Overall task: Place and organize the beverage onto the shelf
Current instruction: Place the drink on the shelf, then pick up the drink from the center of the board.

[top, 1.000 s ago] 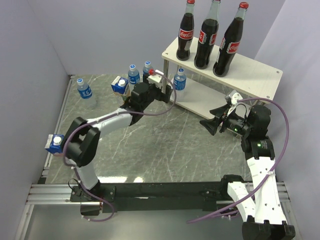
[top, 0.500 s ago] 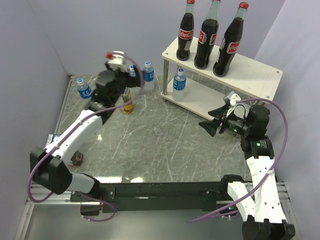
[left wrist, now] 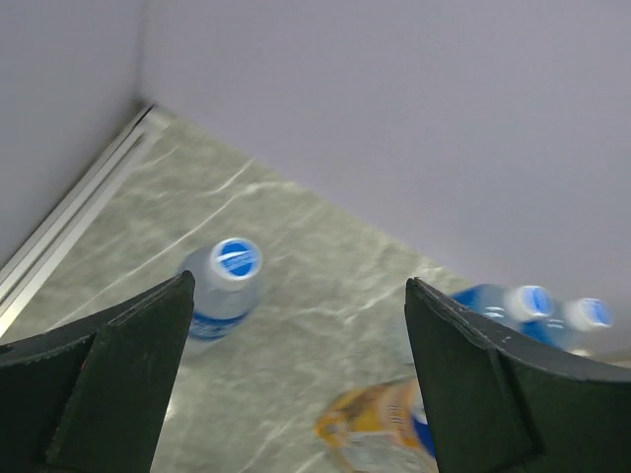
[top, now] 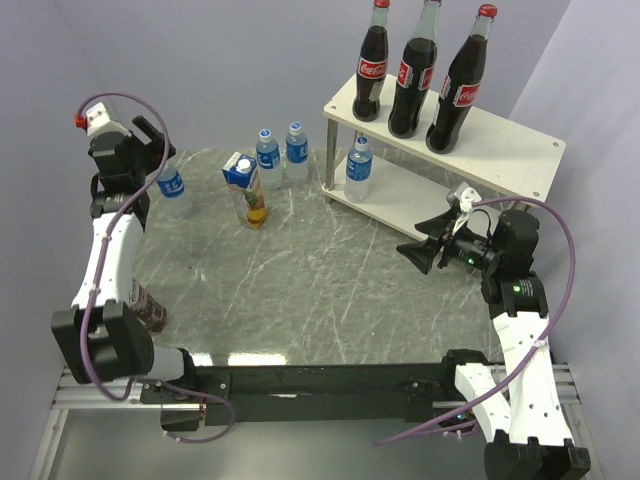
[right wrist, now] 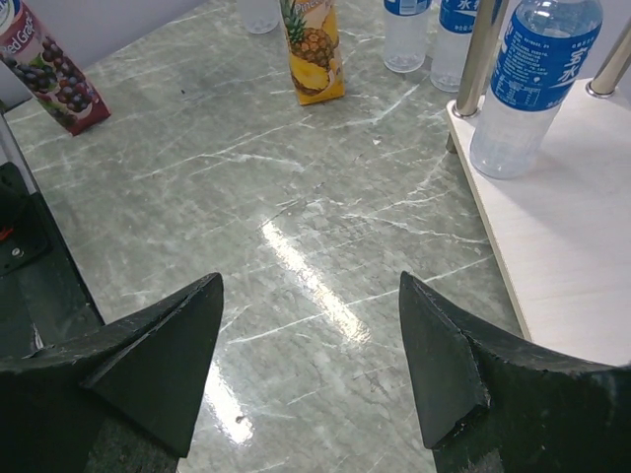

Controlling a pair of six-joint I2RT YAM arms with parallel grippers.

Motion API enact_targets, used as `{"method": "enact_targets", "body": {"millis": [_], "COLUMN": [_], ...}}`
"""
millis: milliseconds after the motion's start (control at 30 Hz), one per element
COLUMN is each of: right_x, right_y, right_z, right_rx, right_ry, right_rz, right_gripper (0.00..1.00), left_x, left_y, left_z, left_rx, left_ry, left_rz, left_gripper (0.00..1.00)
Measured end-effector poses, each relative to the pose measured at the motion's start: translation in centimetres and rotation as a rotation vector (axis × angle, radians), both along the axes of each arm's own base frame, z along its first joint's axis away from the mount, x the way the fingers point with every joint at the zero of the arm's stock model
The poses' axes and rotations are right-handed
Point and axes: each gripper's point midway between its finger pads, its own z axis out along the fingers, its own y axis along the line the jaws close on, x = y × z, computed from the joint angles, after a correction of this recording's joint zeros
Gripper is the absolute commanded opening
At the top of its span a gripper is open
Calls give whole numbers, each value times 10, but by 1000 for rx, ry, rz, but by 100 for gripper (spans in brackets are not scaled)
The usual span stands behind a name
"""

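Roughly halfway: 3 cola bottles (top: 413,72) stand on the top board of the shelf (top: 520,145), and 1 shelved water bottle (top: 358,166) is on the lower board, at its left end. Not yet shelved are the lone water bottle (left wrist: 225,288) at the upper left of the overhead frame, the water bottle pair (top: 267,158) at top centre, and the pineapple carton (top: 246,192) just left of the pair. The grape carton (right wrist: 49,74) at lower left also waits. It is mostly hidden by the left arm from above, so whether it stands upright is hard to tell.

Step in hand looks like a pick approach. The left gripper (left wrist: 298,296) hangs over the lone water bottle with jaws spread wide and nothing in them. Next move calls for coming down, straddling the body under the cap, closing, then carrying it right to the lower board beside the shelved water bottle.

In the way: the pineapple carton and the pair stand between that bottle and the shelf. The silver leg (top: 329,160) guards the left corner, and the top board caps the entry height.

The right gripper (right wrist: 311,286) sits mid-right, near the shelf front. Its jaws are partly open and empty, and it points left over the table (top: 330,290).
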Motion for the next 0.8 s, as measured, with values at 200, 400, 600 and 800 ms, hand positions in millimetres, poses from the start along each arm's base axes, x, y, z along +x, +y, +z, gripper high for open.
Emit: {"method": "enact_targets", "body": {"millis": [200, 400, 600, 800], "right_x": [0, 0, 1, 1], "right_y": [0, 0, 0, 0], "right_z": [0, 0, -1, -1], "right_rx": [0, 0, 0, 0], "right_ry": [0, 2, 4, 5], "right_rz": [0, 0, 0, 0], "right_gripper": [78, 78, 78, 78], "left_x": [25, 54, 71, 70], "left_y": [31, 41, 49, 47], "left_z": [-68, -103, -111, -123], "left_rx": [-20, -2, 29, 47], "left_ry": [205, 334, 385, 436], "left_rz": [73, 78, 83, 68], "left_gripper": [84, 75, 66, 63]}}
